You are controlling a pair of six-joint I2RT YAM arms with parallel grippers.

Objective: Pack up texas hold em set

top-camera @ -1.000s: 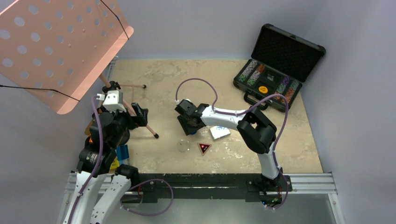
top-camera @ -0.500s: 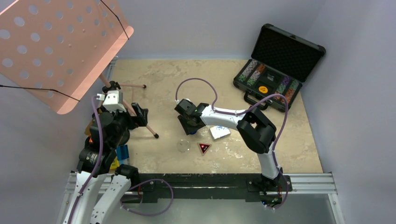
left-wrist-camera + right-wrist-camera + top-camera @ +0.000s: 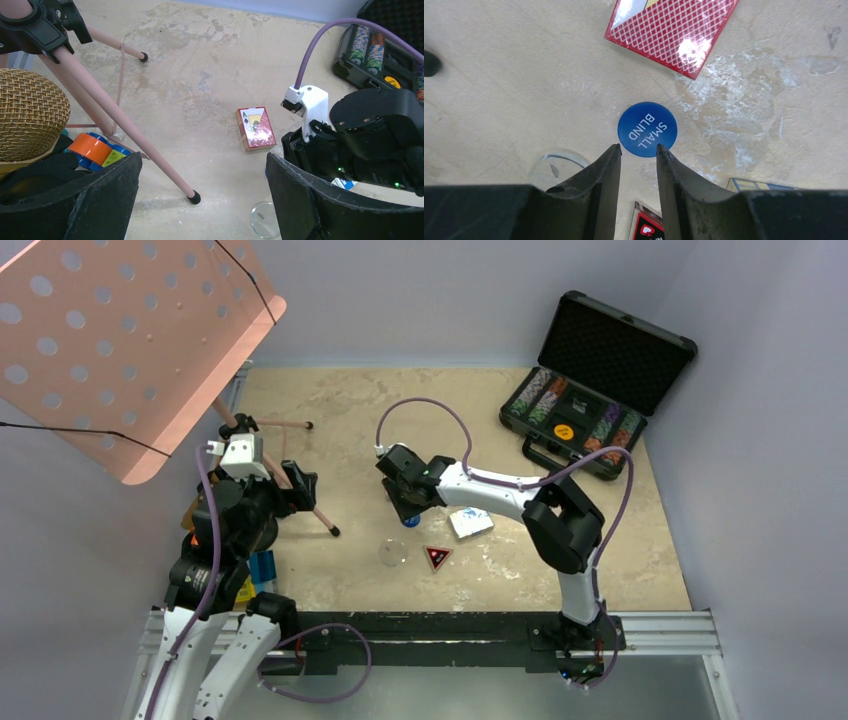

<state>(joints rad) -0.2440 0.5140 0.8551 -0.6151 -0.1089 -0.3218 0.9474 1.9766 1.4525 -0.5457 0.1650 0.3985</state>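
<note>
Blue button (image 3: 647, 129) lies below the down-pointing right gripper (image 3: 639, 149), fingers narrowly parted, holding nothing.

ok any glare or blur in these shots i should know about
right wrist view: a white glare spot on the red deck, the blue button sharp and readable, the right fingers dark and soft; left wrist view: the left fingers blurred in the foreground, the table sharp; top external view: even light, the clear button nearly lost against the table
</note>
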